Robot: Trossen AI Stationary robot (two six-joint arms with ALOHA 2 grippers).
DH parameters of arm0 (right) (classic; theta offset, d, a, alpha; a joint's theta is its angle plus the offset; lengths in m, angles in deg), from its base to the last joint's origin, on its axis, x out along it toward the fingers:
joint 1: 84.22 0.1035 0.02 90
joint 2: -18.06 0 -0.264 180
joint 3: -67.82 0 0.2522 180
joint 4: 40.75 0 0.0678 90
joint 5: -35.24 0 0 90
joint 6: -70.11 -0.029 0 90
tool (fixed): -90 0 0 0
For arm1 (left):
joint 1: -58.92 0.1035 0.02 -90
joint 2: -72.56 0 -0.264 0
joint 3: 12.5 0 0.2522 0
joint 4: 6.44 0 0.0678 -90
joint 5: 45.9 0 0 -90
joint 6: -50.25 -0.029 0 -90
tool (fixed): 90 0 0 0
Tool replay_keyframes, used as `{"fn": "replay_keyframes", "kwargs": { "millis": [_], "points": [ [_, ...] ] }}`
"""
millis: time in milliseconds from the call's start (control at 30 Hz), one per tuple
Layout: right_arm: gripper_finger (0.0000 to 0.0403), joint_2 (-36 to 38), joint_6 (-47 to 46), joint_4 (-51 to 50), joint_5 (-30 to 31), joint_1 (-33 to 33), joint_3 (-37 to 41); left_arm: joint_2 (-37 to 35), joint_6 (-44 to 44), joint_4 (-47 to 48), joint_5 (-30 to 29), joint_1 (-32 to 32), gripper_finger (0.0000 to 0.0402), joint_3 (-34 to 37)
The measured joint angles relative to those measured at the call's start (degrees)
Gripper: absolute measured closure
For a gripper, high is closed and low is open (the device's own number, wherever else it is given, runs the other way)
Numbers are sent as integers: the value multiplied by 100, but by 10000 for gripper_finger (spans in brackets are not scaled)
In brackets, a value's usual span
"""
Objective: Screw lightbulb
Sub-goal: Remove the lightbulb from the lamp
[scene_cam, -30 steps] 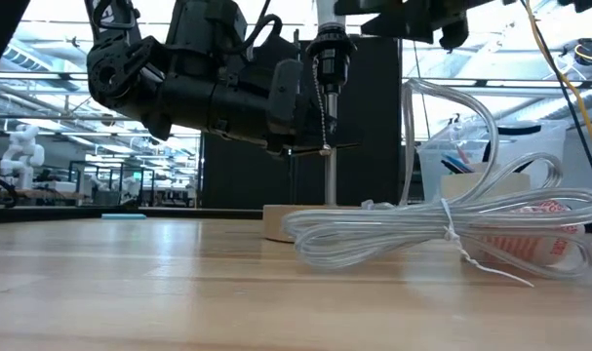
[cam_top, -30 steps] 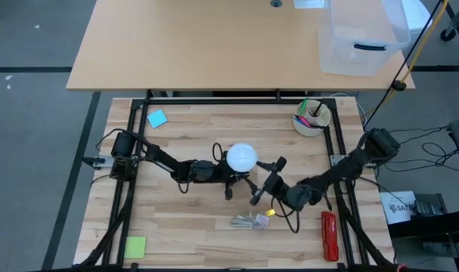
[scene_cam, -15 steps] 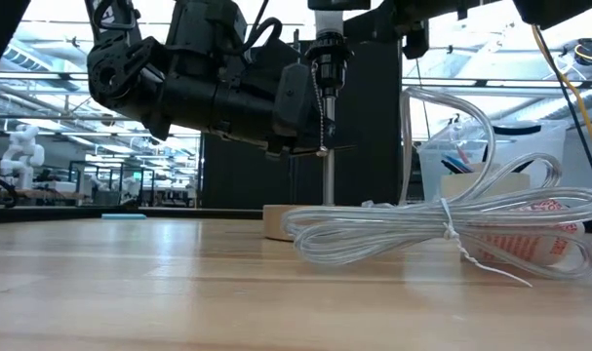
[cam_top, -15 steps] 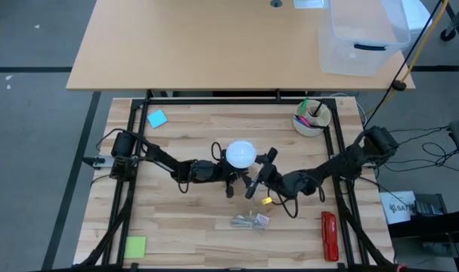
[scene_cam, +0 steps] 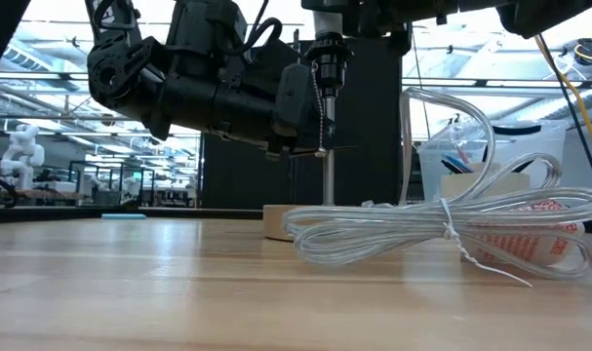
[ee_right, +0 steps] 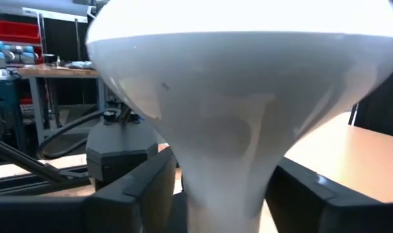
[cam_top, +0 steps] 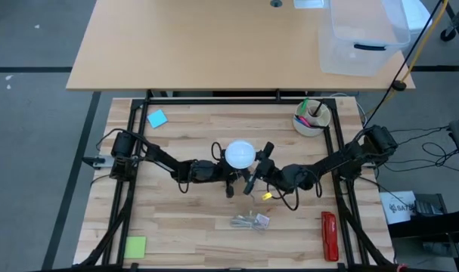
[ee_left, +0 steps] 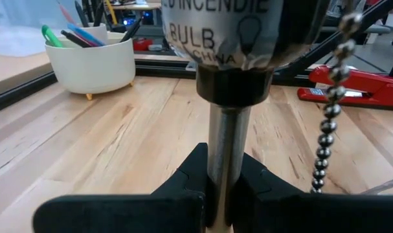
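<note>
The white lightbulb [cam_top: 240,154] stands globe up in the black socket [scene_cam: 330,49] of a small lamp, and its neck [ee_right: 225,162] fills the right wrist view. The lamp has a thin metal stem [scene_cam: 330,180] on a round wooden base [scene_cam: 276,220]. My left gripper [cam_top: 231,181] is shut on the stem below the socket. My right gripper [cam_top: 253,168] is open beside the bulb on its right. Its two fingers [ee_right: 134,191] stand on either side of the bulb's neck. My left gripper pinches the lamp's metal stem [ee_left: 221,152] between its two fingers, just below the socket. The fingers come level from the table's left and lie across the stem. The lamp stands upright on its wooden base. My right gripper: I cannot tell whether its fingers touch the bulb's neck.
A bundle of clear cord [cam_top: 250,221] lies near the front, and a red stapler [cam_top: 329,236] at the front right. A white cup of pens [cam_top: 312,117] stands at the far right. A blue note [cam_top: 156,118] and a green note [cam_top: 135,246] lie at the left. A ball chain [ee_left: 329,129] hangs from the socket.
My right gripper has gone toward the table's left and far edge, up to the lightbulb, and now stands with its fingers around the bulb's neck. The top of the lamp and the bulb have shifted slightly the same way.
</note>
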Motion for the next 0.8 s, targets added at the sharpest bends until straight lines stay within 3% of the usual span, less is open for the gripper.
{"fn": "replay_keyframes", "kwargs": {
  "millis": [233, 433, 800],
  "points": [
    [241, 2, 242, -65, -29, 2, 0, -8, -29, 63, 109, -2, 373, 0],
    [232, 216, 100, -610, -457, -75, 0, -13, -42, 112, 303, 0, 373, 2],
    [235, 848, 119, -1874, -1804, -429, -2, -15, -132, 158, 538, -7, 373, -2]
  ]
}}
